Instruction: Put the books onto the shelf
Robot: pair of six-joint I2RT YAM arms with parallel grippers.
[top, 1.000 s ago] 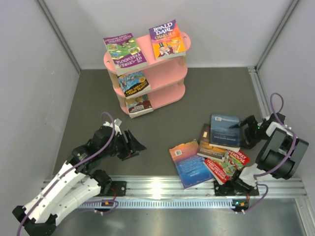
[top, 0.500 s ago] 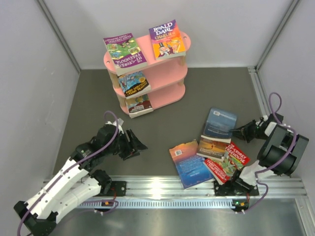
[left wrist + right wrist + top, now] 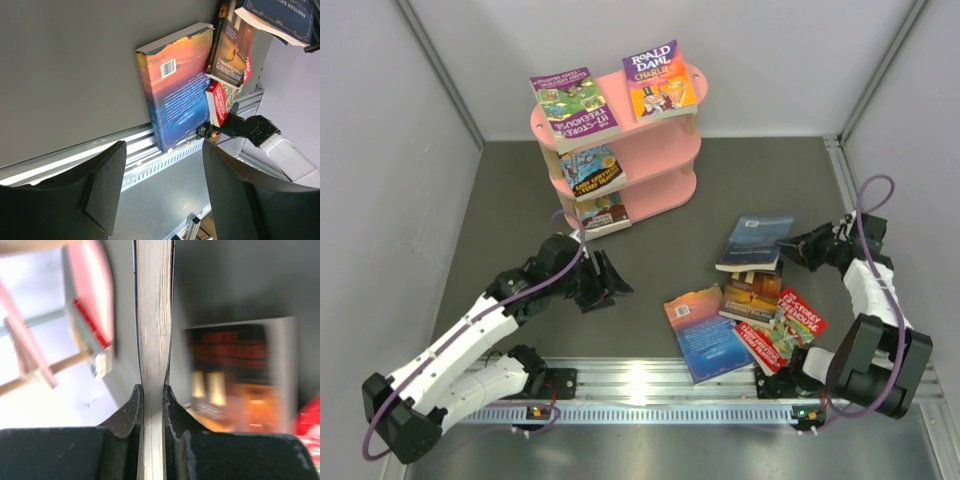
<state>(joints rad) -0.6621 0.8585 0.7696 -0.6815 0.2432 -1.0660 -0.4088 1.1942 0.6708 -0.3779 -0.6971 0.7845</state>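
The pink shelf (image 3: pixel 665 150) stands at the back and carries several books: two on top (image 3: pixel 574 103), one on the middle board (image 3: pixel 592 170), one on the lowest (image 3: pixel 603 213). My right gripper (image 3: pixel 798 247) is shut on the edge of a blue book (image 3: pixel 755 240), held above the pile. In the right wrist view the fingers clamp its page edge (image 3: pixel 154 315). Below lie a dark orange book (image 3: pixel 752 295), a red book (image 3: pixel 788 328) and a blue-and-orange book (image 3: pixel 705 333). My left gripper (image 3: pixel 610 283) is open and empty, left of that book (image 3: pixel 177 90).
An aluminium rail (image 3: pixel 650 385) runs along the near edge, just below the loose books. Grey walls close in the left, back and right sides. The right arm's base (image 3: pixel 865 375) stands close to the red book.
My right gripper has shut on the blue book and lifted it off the pile, up and to the left. The left arm has reached further right, toward the middle of the table.
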